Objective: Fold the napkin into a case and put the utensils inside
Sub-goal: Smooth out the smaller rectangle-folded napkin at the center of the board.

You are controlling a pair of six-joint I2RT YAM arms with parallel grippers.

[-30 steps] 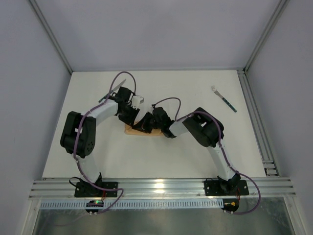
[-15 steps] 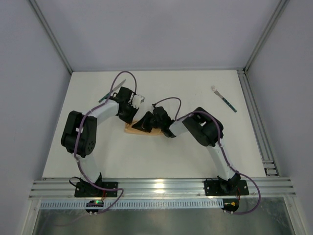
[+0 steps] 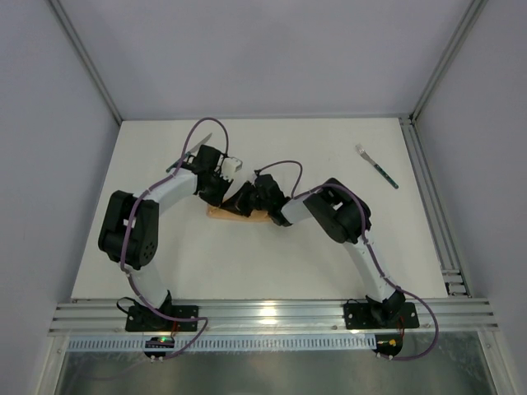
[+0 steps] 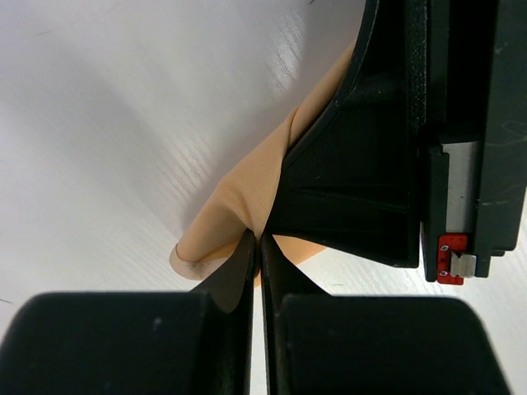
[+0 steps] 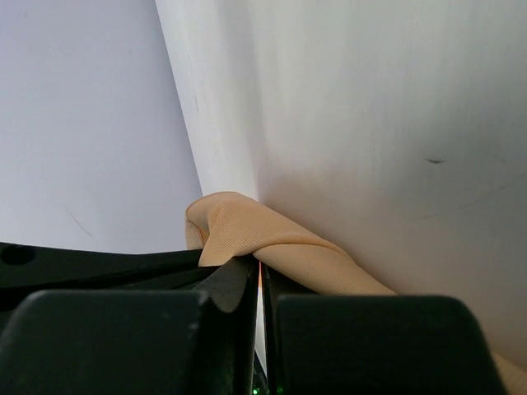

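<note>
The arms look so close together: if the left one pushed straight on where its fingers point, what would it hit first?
The peach napkin its fingers pinch; just beyond, probably the right arm's black fingers, though depth is unclear.

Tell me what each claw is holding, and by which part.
Both hold the napkin. The left claw pinches a fold near its rounded end; the right claw pinches a rolled fold at its edge.
</note>
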